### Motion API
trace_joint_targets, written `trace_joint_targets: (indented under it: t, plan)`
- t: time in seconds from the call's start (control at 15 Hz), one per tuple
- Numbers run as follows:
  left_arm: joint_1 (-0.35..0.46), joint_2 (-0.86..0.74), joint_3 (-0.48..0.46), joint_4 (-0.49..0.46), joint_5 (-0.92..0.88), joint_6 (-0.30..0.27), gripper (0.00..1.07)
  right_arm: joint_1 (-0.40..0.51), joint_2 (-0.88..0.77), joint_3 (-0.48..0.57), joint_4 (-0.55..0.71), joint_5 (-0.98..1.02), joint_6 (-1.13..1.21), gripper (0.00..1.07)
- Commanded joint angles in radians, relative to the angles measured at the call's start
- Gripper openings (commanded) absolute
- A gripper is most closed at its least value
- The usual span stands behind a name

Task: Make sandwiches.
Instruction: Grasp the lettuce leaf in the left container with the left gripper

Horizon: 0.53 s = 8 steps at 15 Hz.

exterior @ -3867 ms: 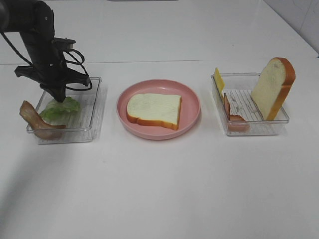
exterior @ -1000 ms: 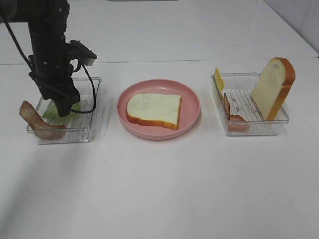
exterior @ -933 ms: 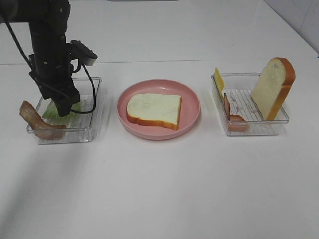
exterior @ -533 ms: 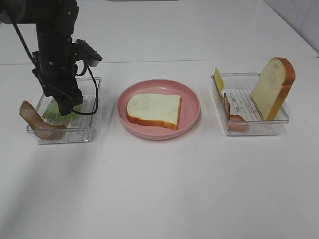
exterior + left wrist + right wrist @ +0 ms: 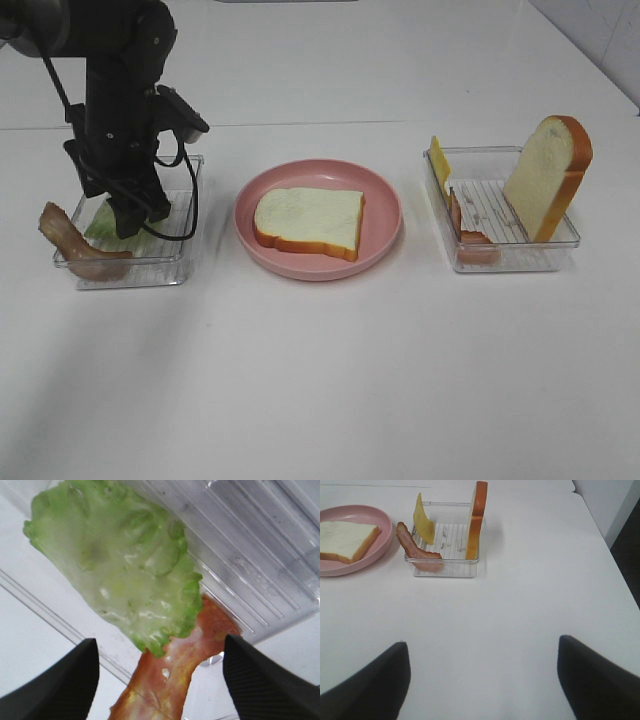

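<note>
- The left gripper (image 5: 160, 645) stands with its jaws wide apart and nothing clamped. In the wrist view the two dark fingers frame the lettuce leaf (image 5: 130, 565), with empty space on either side.
- From the high camera it points down into the left tray (image 5: 195, 170), right over the leaf. Whether the tips touch it yet, I cannot tell.
- The leaf lies flat on the tray floor, and a bacon strip (image 5: 175, 665) runs out from under its edge and drapes over the tray's outer rim.
- The right gripper (image 5: 482, 675) is also spread open and holds nothing. It hangs over bare table (image 5: 485, 615), well away from its tray.
- At the centre is the pink plate (image 5: 385, 220) with one bread slice (image 5: 310, 218) lying flat on it, nothing on top — this is the base of the sandwich.
- The right tray (image 5: 560, 245) holds the second bread slice (image 5: 548, 175) leaning upright, a cheese slice (image 5: 439, 160) standing at the far corner and another bacon piece (image 5: 470, 235) against the wall.
- Progress, as I judge it: early. Only the bottom slice is placed — lettuce, bacon, cheese and the top slice are all left to stack. The lettuce looks to be the step in hand.
</note>
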State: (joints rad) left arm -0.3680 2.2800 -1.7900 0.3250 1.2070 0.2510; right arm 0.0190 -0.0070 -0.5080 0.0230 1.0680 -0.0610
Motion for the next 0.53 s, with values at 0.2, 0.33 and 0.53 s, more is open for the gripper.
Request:
trace_joint_targets:
  t: [0.2, 0.33, 0.53]
  plan:
    - [-0.007, 0.002, 0.046, 0.048, -0.097, -0.04, 0.67, -0.007, -0.014, 0.002, -0.001, -0.01, -0.009, 0.76]
    - [-0.007, 0.008, 0.046, 0.049, -0.112, -0.05, 0.67, -0.007, -0.014, 0.002, -0.001, -0.01, -0.009, 0.76]
    - [-0.007, 0.036, 0.046, 0.049, -0.109, -0.049, 0.67, -0.007, -0.014, 0.002, -0.001, -0.01, -0.009, 0.76]
